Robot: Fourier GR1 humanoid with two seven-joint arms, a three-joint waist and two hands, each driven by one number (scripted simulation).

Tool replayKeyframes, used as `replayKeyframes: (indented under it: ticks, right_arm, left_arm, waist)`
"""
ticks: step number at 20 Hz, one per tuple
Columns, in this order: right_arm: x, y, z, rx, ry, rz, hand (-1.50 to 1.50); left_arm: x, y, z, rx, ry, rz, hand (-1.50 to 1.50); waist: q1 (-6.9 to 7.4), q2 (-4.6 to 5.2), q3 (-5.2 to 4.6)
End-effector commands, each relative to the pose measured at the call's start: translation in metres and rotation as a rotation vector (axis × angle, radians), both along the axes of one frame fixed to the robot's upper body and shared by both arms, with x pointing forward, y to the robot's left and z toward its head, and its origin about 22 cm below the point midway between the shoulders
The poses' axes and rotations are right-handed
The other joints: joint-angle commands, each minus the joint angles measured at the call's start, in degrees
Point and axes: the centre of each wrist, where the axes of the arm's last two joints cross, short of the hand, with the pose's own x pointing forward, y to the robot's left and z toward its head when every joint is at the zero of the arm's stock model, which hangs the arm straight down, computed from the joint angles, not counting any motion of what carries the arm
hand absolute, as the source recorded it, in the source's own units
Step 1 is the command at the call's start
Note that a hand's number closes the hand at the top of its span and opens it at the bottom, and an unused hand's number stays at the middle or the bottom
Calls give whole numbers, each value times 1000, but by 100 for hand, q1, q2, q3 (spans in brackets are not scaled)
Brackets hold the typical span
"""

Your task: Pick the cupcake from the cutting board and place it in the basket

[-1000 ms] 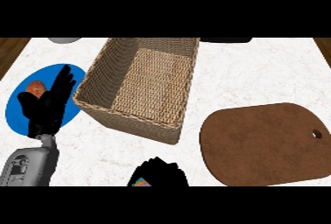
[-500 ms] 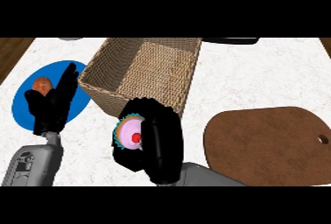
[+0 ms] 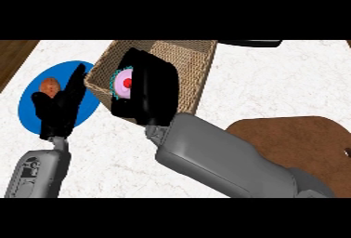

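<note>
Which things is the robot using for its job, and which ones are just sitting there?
For the job:
- cupcake, held in the right hand
- basket

Just lying about:
- cutting board
- blue plate with an orange-brown food item
- left hand, resting open

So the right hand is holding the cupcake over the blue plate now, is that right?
Not quite. In the head view the right hand holds the cupcake over the basket, at its near-left corner, not over the blue plate. The plate lies further left, beneath the left hand.
</note>
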Motion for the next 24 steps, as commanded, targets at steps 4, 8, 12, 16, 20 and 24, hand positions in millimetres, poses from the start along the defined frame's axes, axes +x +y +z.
replayKeyframes:
  ticks: [4,8,12,16,20,24]
  right_arm:
    - [31,19,21,44,116,-101,150]
    - [37,15,3,121,138,-89,150]
    - [50,18,19,134,137,-64,150]
    - [55,30,1,-576,-136,-23,150]
    - [66,32,16,-678,-174,-49,150]
    - [71,31,19,-685,-195,-59,150]
  left_arm:
    - [6,-5,14,-10,-4,2,0]
    - [0,4,-3,-1,-17,8,0]
    - [-1,6,4,-4,-7,36,0]
    - [4,4,9,0,1,42,0]
    - [-3,6,-9,-6,6,39,0]
    - [-1,9,-2,-2,-9,34,0]
  waist:
    - [-35,11,14]
    - [-50,35,13]
    - [-126,16,18]
    - [-279,-36,5]
    - [-257,11,8]
    - [-163,32,8]
